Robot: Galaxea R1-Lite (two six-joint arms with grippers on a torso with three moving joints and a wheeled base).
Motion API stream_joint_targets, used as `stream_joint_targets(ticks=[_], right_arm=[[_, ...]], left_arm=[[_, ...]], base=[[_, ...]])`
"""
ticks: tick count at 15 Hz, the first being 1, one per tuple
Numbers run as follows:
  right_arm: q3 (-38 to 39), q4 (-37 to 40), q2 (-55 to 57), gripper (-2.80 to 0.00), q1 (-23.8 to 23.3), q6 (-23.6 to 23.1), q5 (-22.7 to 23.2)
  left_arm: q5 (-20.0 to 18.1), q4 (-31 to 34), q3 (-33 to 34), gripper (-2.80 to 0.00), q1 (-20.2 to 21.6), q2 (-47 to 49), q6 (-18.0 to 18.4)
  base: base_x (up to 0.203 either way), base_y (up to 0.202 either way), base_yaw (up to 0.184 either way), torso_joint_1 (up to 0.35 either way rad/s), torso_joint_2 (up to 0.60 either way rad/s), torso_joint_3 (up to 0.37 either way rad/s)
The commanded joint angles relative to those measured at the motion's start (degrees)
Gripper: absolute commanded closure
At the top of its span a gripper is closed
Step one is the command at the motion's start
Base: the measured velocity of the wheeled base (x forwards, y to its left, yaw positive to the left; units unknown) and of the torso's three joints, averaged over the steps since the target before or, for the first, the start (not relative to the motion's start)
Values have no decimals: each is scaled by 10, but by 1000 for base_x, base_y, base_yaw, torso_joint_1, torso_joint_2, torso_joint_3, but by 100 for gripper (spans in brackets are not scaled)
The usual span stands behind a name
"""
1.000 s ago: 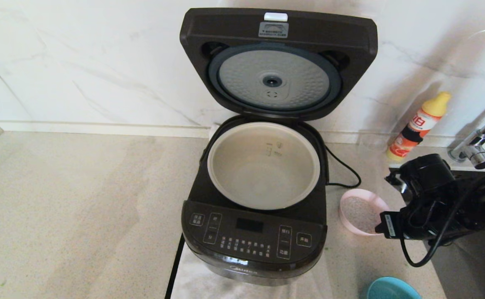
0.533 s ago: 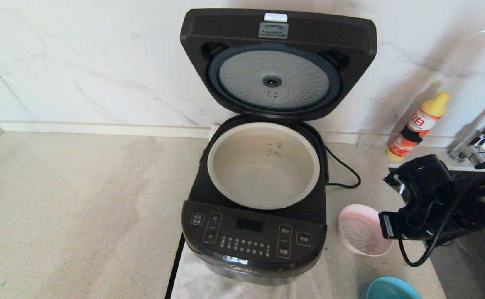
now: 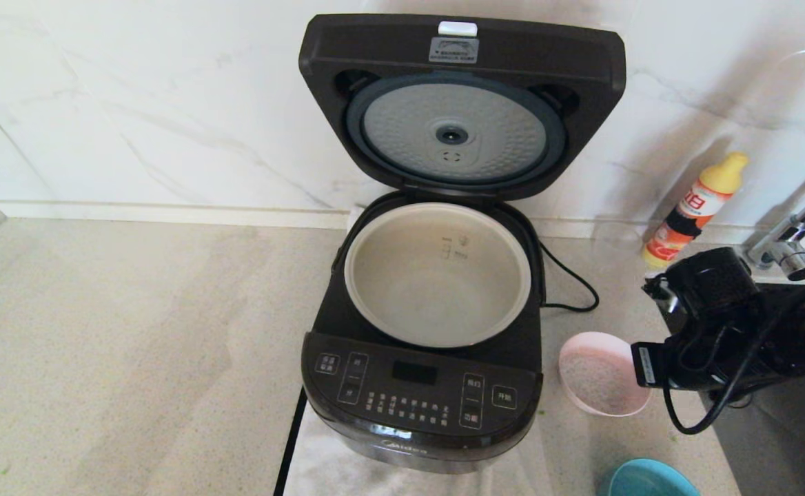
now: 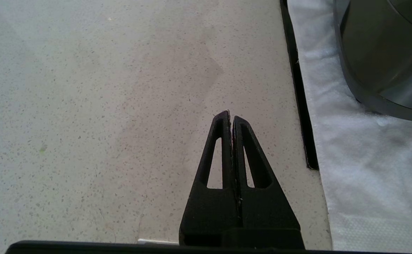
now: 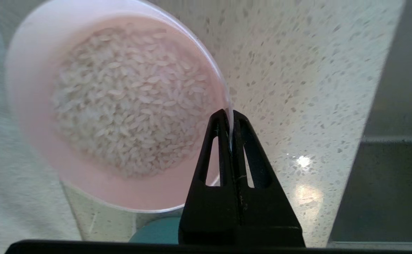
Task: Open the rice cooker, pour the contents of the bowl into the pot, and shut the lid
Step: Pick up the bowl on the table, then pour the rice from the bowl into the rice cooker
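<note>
Beside the rice cooker (image 3: 422, 386), right pincer (image 5: 230, 121) clamps bowl (image 5: 33, 106)

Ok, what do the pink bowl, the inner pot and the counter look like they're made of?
Pink bowl: probably thin plastic, since light glows through its rim where the right gripper pinches it. Pot: likely coated metal, a matte grey-beige with printed level marks. Counter: speckled beige, glossy enough to mirror lights, so stone or a stone-look composite.

The right end effector (image 5: 230, 121) has clamped the pink bowl's (image 3: 599, 375) rim; the bowl has shifted nearer.
</note>
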Motion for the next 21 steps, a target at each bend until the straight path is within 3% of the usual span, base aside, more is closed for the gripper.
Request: stream_joint_targets(ticks=[1, 6, 12, 21], right_arm=[[-14, 9, -27, 0, 0, -1, -2], [-76, 100, -58, 0, 6, -3, 3], [-99, 124, -74, 0, 7, 9, 16], [-293, 324, -128, 0, 78, 31, 38]], left_arm=[[0, 0, 1, 0, 0, 1, 0], [0, 0, 1, 0, 0, 1, 0], [0, 0, 1, 0, 0, 1, 0], [0, 0, 1, 0, 0, 1, 0]], base=[[0, 0, 0, 0, 0, 0], [0, 0, 0, 0, 0, 0], [0, 0, 0, 0, 0, 0], [0, 0, 0, 0, 0, 0]])
